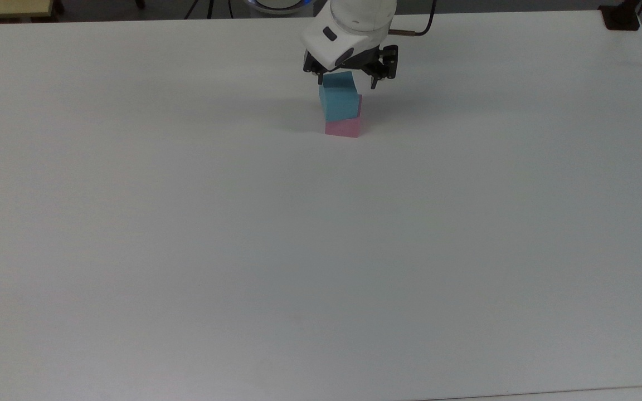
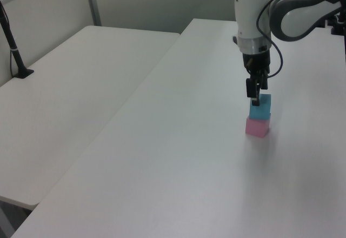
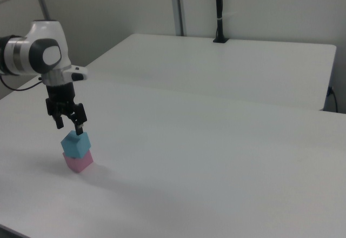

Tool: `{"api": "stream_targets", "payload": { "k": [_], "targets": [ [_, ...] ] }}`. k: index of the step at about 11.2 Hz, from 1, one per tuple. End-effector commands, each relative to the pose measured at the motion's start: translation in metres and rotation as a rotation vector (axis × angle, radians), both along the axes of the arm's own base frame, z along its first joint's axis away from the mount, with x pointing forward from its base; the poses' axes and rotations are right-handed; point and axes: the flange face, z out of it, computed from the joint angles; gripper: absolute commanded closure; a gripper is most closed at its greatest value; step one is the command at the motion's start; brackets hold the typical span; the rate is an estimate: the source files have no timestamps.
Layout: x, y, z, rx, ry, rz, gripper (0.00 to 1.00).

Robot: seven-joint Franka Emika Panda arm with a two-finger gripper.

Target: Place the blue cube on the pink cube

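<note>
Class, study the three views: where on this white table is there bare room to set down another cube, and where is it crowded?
The table is bare from the pink cube to the top view's near, left and right edges. The crowded spot is the stack: the blue cube on the pink cube, the open gripper just above.

- A big white table (image 1: 321, 250) is taking up most of the top view, plain matte surface.
- A second white table (image 2: 81, 81) is sitting just beside it on the left view's left, with a thin seam running between them.
- A black pole (image 3: 218, 11) is standing upright at that second table's far edge in the right view.
- Grey partition walls (image 3: 259, 11) are standing behind the tables.
</note>
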Motion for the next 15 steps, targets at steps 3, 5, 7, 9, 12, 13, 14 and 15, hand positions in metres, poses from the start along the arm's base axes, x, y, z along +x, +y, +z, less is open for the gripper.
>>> {"api": "stream_targets", "payload": {
  "k": [3, 5, 7, 9, 12, 13, 14, 15],
  "targets": [
    [-0.007, -0.068, 0.139, 0.016, -0.020, -0.089, 0.00],
    [-0.005, -0.090, 0.175, 0.007, -0.055, -0.124, 0.00],
    [-0.002, -0.141, 0.203, 0.024, -0.096, -0.153, 0.00],
    [0.004, -0.171, 0.206, 0.032, -0.134, -0.058, 0.00],
    [0.018, -0.218, 0.219, 0.035, -0.281, -0.054, 0.00],
    [0.016, -0.220, 0.220, 0.038, -0.279, -0.061, 0.00],
    [0.017, -0.217, 0.219, 0.040, -0.276, -0.059, 0.00],
    [0.017, -0.218, 0.219, 0.040, -0.276, -0.058, 0.00]
  ]
}}
